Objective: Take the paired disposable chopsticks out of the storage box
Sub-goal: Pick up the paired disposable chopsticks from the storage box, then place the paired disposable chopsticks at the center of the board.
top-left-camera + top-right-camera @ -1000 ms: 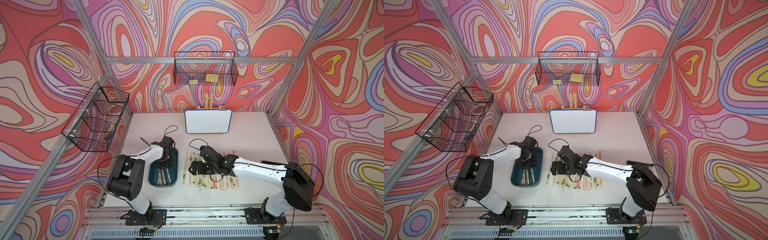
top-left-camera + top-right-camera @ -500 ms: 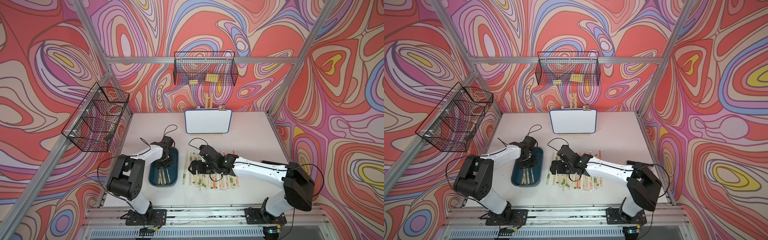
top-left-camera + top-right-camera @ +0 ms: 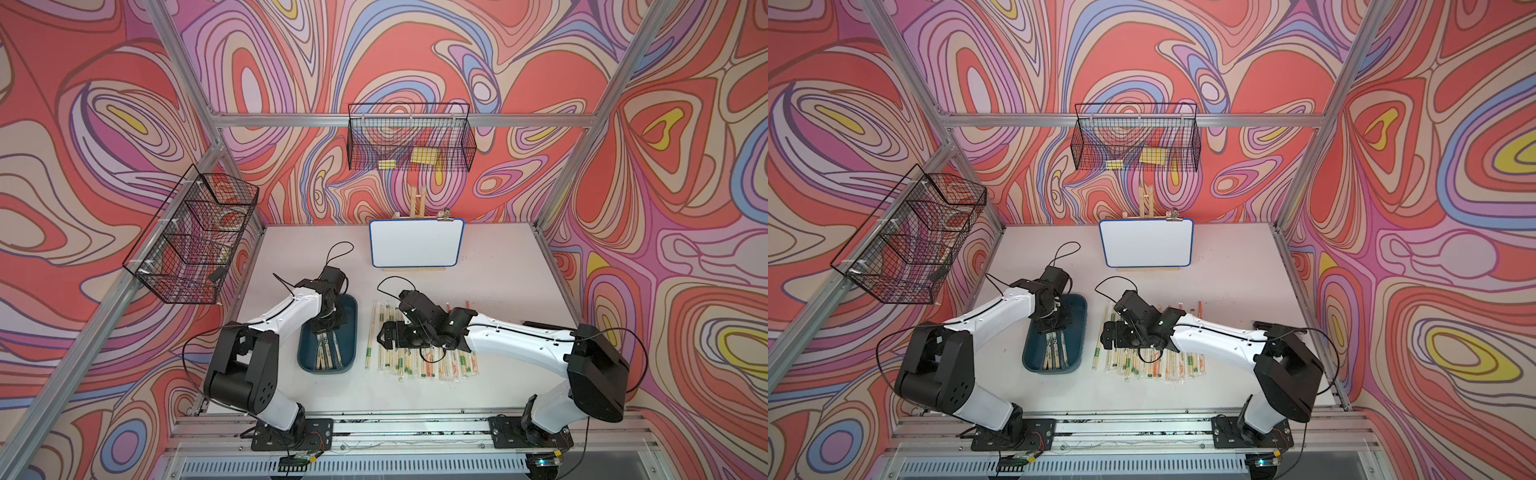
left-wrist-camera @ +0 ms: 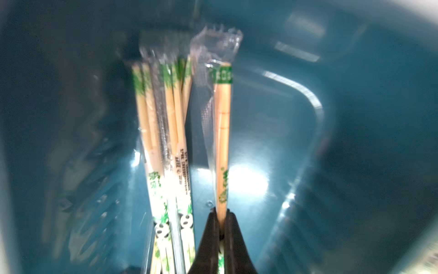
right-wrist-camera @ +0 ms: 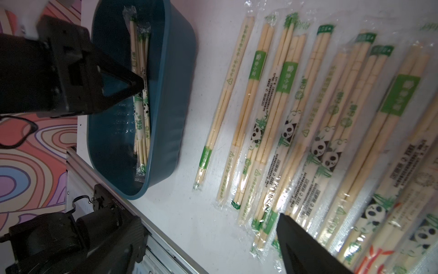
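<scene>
The dark teal storage box (image 3: pixel 350 332) sits on the white table left of centre, with a few sleeved chopstick pairs (image 3: pixel 328 354) lying lengthwise in it. My left gripper (image 3: pixel 328 328) reaches down into the box. In the left wrist view it (image 4: pixel 221 220) is shut on one green-printed pair (image 4: pixel 222 132), beside the others (image 4: pixel 166 132). Several more pairs (image 3: pixel 424 361) lie in a row on the table to the right of the box. My right gripper (image 3: pixel 384 334) hovers open over that row's left end; both fingers show in its wrist view.
A blue-framed whiteboard (image 3: pixel 416 243) stands on a wooden easel at the back of the table. Black wire baskets hang on the back wall (image 3: pixel 409 141) and on the left frame (image 3: pixel 191 241). An aluminium rail (image 3: pixel 374 419) runs along the table's front edge.
My left gripper has shut on a chopstick pair inside the box. The right arm has hardly moved.
</scene>
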Motion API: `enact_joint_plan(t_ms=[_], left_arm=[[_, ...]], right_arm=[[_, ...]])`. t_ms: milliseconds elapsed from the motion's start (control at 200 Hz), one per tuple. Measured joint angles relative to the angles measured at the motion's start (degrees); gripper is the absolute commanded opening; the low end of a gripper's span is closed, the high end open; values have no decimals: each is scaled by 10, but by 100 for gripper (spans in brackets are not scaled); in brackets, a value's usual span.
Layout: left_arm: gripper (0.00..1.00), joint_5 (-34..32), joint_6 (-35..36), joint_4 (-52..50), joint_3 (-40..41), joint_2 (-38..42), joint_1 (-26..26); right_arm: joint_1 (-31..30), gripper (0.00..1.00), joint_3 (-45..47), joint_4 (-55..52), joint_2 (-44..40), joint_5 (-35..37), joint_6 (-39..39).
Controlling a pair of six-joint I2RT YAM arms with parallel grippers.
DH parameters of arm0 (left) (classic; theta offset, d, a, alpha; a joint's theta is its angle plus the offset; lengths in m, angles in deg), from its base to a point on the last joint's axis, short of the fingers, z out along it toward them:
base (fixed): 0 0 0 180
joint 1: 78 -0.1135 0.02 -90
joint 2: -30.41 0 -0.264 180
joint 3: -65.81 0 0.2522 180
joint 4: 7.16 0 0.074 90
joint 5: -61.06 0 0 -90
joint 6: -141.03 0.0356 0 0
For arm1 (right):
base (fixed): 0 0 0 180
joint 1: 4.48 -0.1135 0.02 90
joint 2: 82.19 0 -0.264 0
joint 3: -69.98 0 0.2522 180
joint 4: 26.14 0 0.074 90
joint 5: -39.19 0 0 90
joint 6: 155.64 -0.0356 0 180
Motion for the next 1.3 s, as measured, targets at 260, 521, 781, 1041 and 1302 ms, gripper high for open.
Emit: enact_joint_plan(t_ms=[260,521,781,1041,1302], left_arm=[[0,15,10,-38,-42,69,4],[0,22,10,-45,-73,64,81],[0,25,9,-29,-93,-13,160],[0,25,3,-5,-106,-82,202],[0,26,-3,18,-108,-133,217]], right_arm=[[0,94,-3,0,0,0,2],[0,94,9,9,-3,3,-3],[0,94,61,10,-35,10,-13],[0,94,89,9,-64,18,-23],[0,95,92,6,-74,22,-22]])
